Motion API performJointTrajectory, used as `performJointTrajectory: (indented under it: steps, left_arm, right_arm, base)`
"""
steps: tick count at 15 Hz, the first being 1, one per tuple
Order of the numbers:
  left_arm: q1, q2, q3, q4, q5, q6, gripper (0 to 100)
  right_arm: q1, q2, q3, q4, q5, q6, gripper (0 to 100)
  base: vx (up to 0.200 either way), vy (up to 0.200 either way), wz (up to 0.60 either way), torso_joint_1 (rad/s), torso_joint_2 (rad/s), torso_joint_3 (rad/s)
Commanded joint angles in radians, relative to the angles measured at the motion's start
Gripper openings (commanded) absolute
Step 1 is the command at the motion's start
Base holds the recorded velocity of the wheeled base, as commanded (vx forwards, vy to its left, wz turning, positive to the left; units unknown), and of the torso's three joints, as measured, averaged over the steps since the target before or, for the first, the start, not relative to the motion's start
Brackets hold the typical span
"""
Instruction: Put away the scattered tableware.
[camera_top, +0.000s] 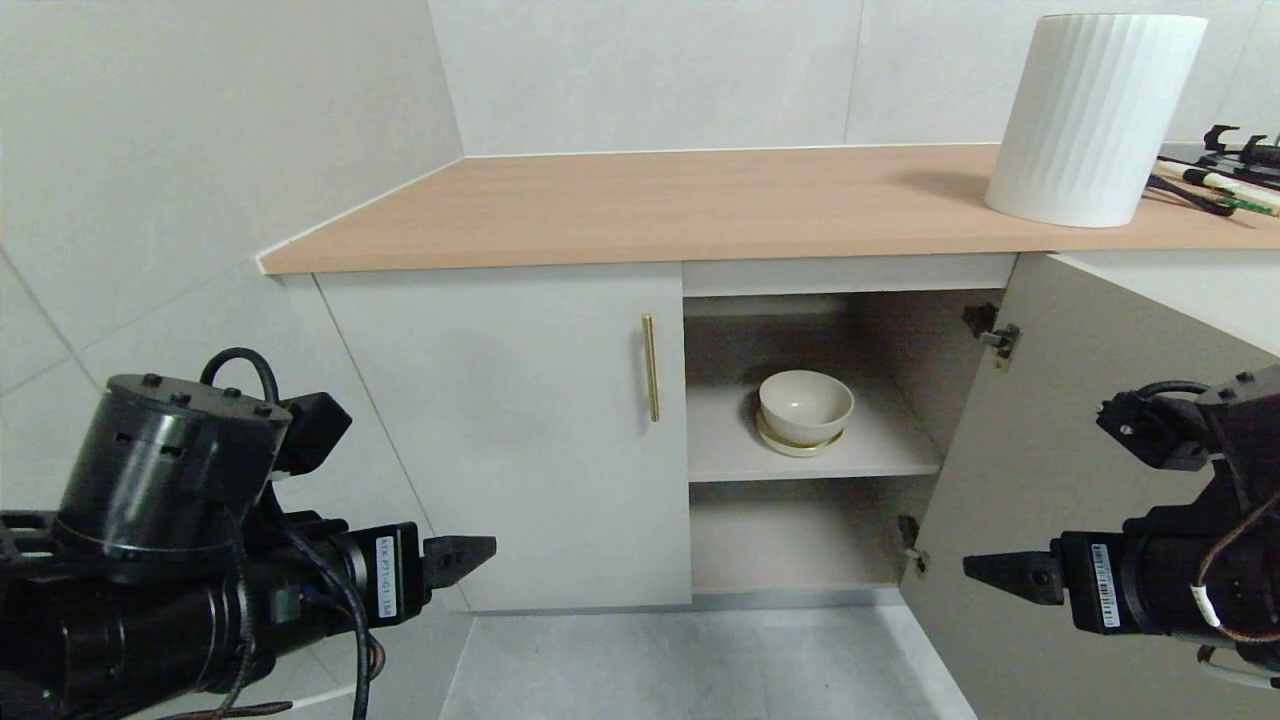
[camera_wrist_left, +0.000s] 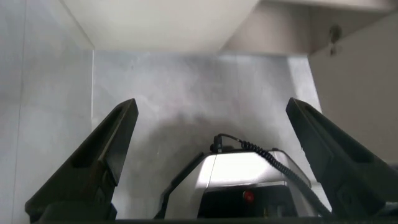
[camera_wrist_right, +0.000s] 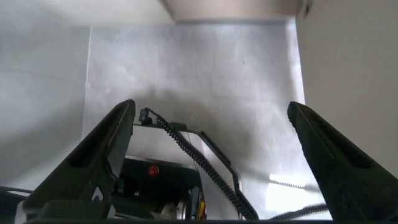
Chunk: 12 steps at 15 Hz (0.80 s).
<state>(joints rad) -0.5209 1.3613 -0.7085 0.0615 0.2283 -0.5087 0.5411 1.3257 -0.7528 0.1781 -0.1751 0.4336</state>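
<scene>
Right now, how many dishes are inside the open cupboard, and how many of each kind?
Bowl: 1 (cream, sitting on the plate)
Plate: 1 (under the bowl, on the upper shelf)
Total: 2

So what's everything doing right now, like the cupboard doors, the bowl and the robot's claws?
Left cupboard door: shut.
Right cupboard door: swung open.
Bowl: upright, sitting on the plate.
Plate: flat on the upper shelf.
White container: standing upright on the counter.
Left gripper: open, holding nothing.
Right gripper: open, holding nothing.
</scene>
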Motion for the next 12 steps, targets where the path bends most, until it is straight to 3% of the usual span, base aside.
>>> performJointTrajectory:
  steps: [1,7,12]
  left_arm:
    - [-0.002,0.009,0.000,0.000,0.000,-0.001,100]
    - [-0.002,0.012,0.001,0.000,0.000,-0.001,100]
    - [-0.002,0.010,0.000,0.000,0.002,-0.001,100]
  right_arm:
    - [0.002,0.004,0.001,0.001,0.000,-0.001,100]
    - [0.002,0.004,-0.002,0.026,0.000,-0.001,100]
    - [0.002,-0.030,-0.010,0.037,0.000,-0.001,100]
  base:
    - [-0.200,0.000,0.00,0.002,0.00,0.007]
    - [-0.200,0.000,0.00,0.002,0.00,0.002]
    - [0.000,0.000,0.00,0.000,0.00,0.000]
